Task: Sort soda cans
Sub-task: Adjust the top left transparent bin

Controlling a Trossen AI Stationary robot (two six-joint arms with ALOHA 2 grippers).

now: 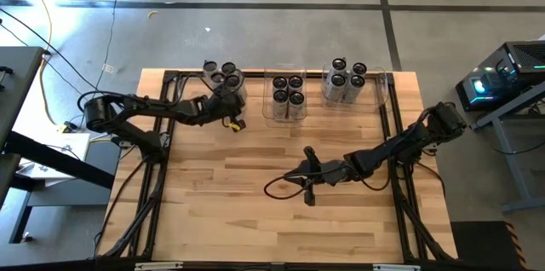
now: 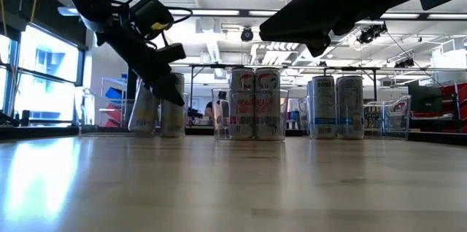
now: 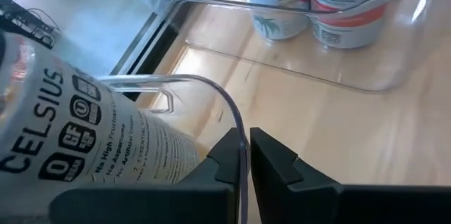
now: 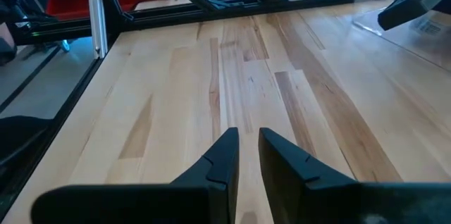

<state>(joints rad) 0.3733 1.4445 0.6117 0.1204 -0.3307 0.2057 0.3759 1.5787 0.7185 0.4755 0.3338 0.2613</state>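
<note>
Three clear plastic bins stand in a row along the table's far edge, each holding soda cans, mostly upright on their bases: the left bin (image 1: 223, 83), the middle bin (image 1: 288, 94) and the right bin (image 1: 345, 82). The cans have silver-white sides and dark tops (image 1: 223, 72). My left gripper (image 1: 231, 100) (image 3: 246, 150) is at the left bin's near side, shut on its clear wall, beside a can printed CELSIUS (image 3: 77, 132). My right gripper (image 1: 298, 173) (image 4: 248, 143) hangs over the bare middle of the table, slightly open, with nothing between its fingers. My left gripper pinches the left bin's thin clear wall at its top rim (image 3: 243, 136), by a rounded corner on the bin's near side. One finger is inside the bin next to the can and one outside. The fingers slant down from the near left. The bin stands on the table.
A black metal frame (image 1: 162, 135) runs along the table's left and right sides. Cables loop beside my right gripper (image 1: 274, 187). The near half of the wooden table (image 1: 255, 228) is bare wood. Desks and equipment stand off the table's left and right sides.
</note>
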